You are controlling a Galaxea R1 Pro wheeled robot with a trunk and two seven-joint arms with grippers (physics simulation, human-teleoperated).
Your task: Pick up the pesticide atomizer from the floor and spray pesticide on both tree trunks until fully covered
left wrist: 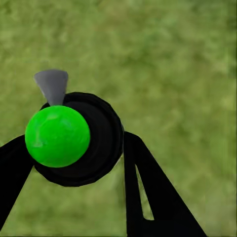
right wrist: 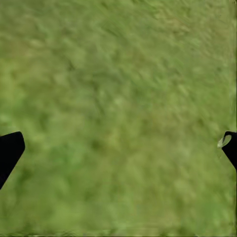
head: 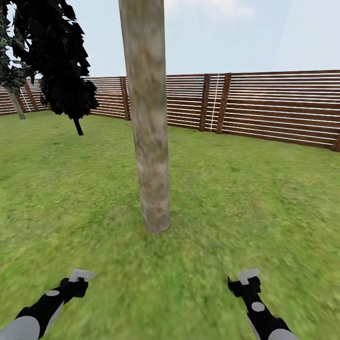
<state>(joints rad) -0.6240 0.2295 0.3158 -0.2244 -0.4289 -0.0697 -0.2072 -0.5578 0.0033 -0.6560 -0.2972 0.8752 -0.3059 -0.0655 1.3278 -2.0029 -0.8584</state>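
Note:
One tree shows as a thick mottled beige-grey trunk (head: 150,132) standing straight ahead on the grass floor (head: 245,203); its crown is out of view. Both arms are held low in front of it, well short of the trunk. In the left wrist view, my left gripper (left wrist: 74,158) is shut on a small round black object with a bright green knob and a grey nozzle, which I take for the pesticide atomizer (left wrist: 57,136). In the head view, the left gripper (head: 78,278) is at the lower left. My right gripper (head: 248,279) (right wrist: 119,148) is open over bare grass.
A brown slatted wooden fence (head: 274,108) rings the lawn behind the trunk. A narrow black-foliaged tree (head: 61,61) stands at the far left, with a thin grey trunk (head: 16,104) beyond it. Open grass lies on both sides of the trunk.

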